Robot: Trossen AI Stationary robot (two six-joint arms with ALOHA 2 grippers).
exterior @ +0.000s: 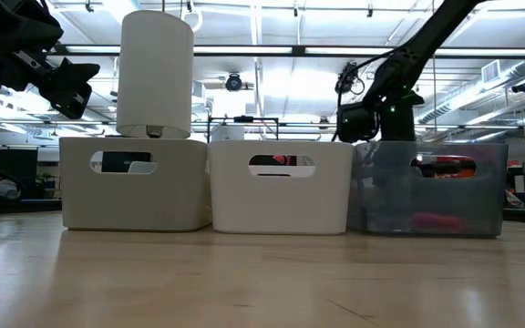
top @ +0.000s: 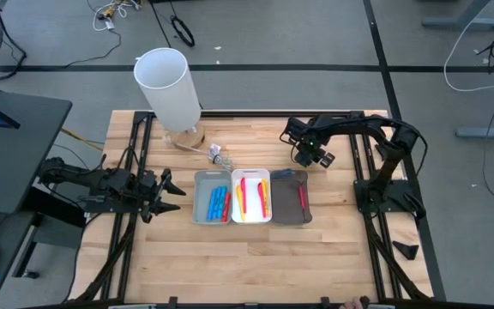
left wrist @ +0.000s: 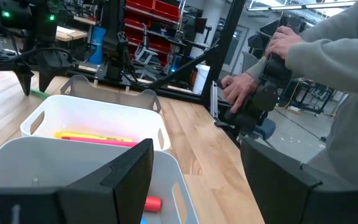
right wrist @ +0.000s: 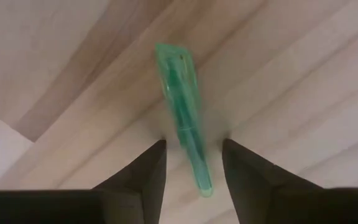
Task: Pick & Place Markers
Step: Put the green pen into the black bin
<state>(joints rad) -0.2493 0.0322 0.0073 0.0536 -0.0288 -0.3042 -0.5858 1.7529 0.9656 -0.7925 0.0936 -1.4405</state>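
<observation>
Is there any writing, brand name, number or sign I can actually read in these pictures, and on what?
None can be read.
The markers in the trays: no legible print.
The green marker between the right gripper fingers: no readable label.
The white cylinder: plain.
Red bins in the room behind: any labels too small to read.

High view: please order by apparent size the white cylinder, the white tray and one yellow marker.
1. White cylinder, though it stands taller, nearer the camera, so this is unsure.
2. White tray.
3. Yellow marker.
</observation>
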